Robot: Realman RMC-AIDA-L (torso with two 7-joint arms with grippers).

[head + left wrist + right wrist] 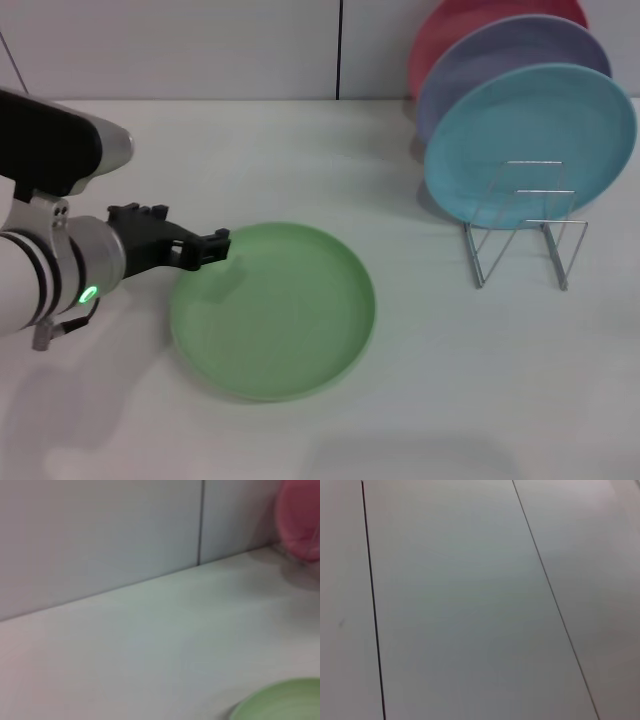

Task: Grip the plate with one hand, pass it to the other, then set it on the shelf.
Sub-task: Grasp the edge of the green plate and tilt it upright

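Head view: light green plate (275, 312) lies flat on the white table (480, 400), near-centre, a bit left. Left gripper (205, 248), black, on a silver-white arm with a green light, reaches in from the left and sits at the plate's far-left rim; fingertips overlap the rim edge, but I cannot tell whether the fingers are apart or closed, or whether they touch the plate. Wire shelf (525, 225) stands at the right, farther back, well apart from the green plate. A turquoise plate (530, 140) stands upright in the shelf's nearest occupied slot, a lavender plate (500, 65) behind it, a pink plate (450, 30) farthest back. The front loops of the shelf hold nothing. Right gripper not seen in this view. Left wrist view: blurred; an arc of the green plate (282, 702) at the near edge, bare tabletop beyond, grey wall panels with a dark seam, pink plate (300, 520) at the far right. No fingers visible. Right wrist view: only grey wall panels (470, 605) with thin dark seams; no gripper, no plate.
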